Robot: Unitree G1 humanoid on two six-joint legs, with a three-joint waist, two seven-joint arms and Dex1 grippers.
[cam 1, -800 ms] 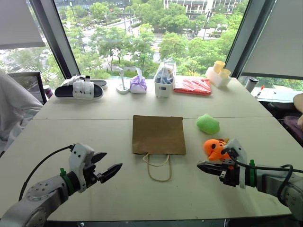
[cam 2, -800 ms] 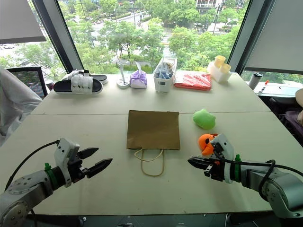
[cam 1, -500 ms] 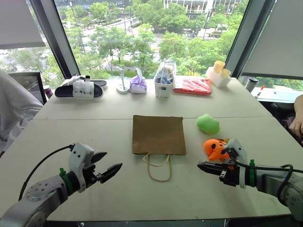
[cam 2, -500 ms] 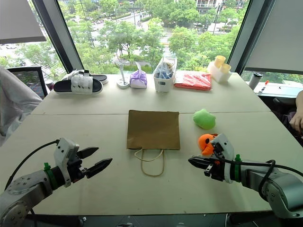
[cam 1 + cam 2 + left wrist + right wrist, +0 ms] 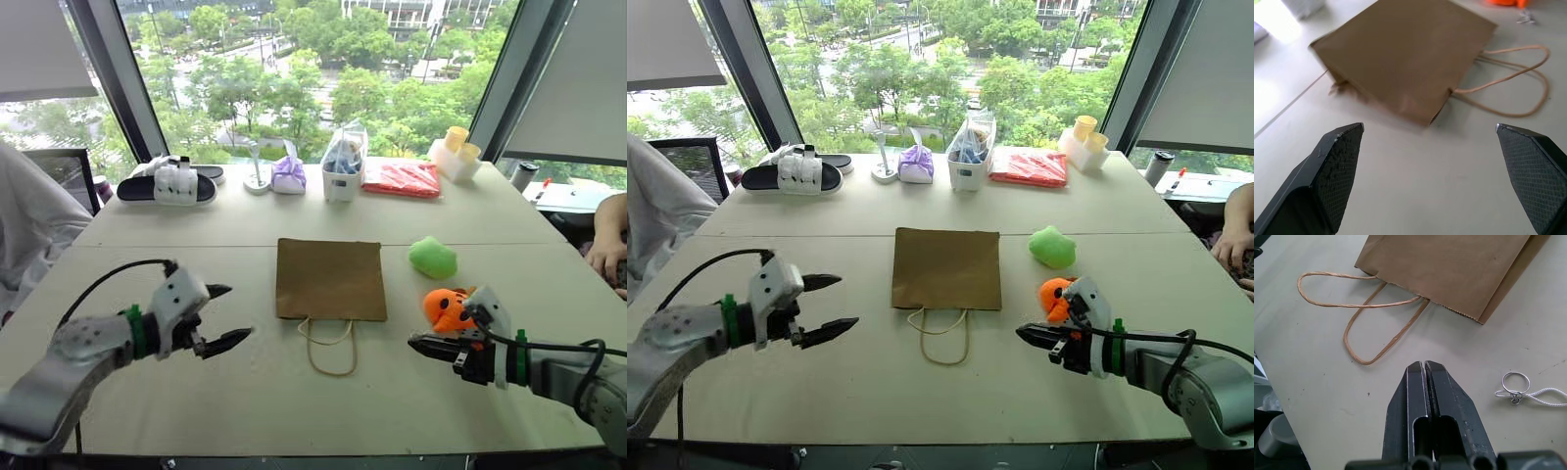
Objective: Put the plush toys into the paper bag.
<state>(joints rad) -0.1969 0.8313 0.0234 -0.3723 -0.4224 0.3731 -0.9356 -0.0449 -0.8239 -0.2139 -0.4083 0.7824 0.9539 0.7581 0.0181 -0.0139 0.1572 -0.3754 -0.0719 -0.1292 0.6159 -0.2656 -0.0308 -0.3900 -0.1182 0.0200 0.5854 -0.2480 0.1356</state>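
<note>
Lying flat mid-table: paper bag (image 5: 329, 279), mouth and string handles (image 5: 328, 346) facing the near edge. Sitting just right of the bag's far corner: green plush toy (image 5: 431, 258), clear of the bag. Resting nearer, right of the bag's near corner: orange plush toy (image 5: 447, 308), upright-ish, dark face marks showing, just beside the right wrist housing. Hovering left of the bag over bare table (image 5: 245, 392): left gripper (image 5: 217, 315), fingers spread wide apart, holding nothing, pointing toward the bag. Hovering right of the handles: right gripper (image 5: 423, 344), fingers pressed together, gripping nothing, tips aiming at the handle loop. Lying on the table near the right fingers in the right wrist view: small metal ring on a white cord (image 5: 1515, 389). Lining the far edge: black sandal (image 5: 167, 186), purple cloth bundle (image 5: 288, 174), clear container (image 5: 341, 166), red packet (image 5: 400, 178), yellow cups (image 5: 457, 143). Showing at far right edge: person's hand (image 5: 607, 257).
</note>
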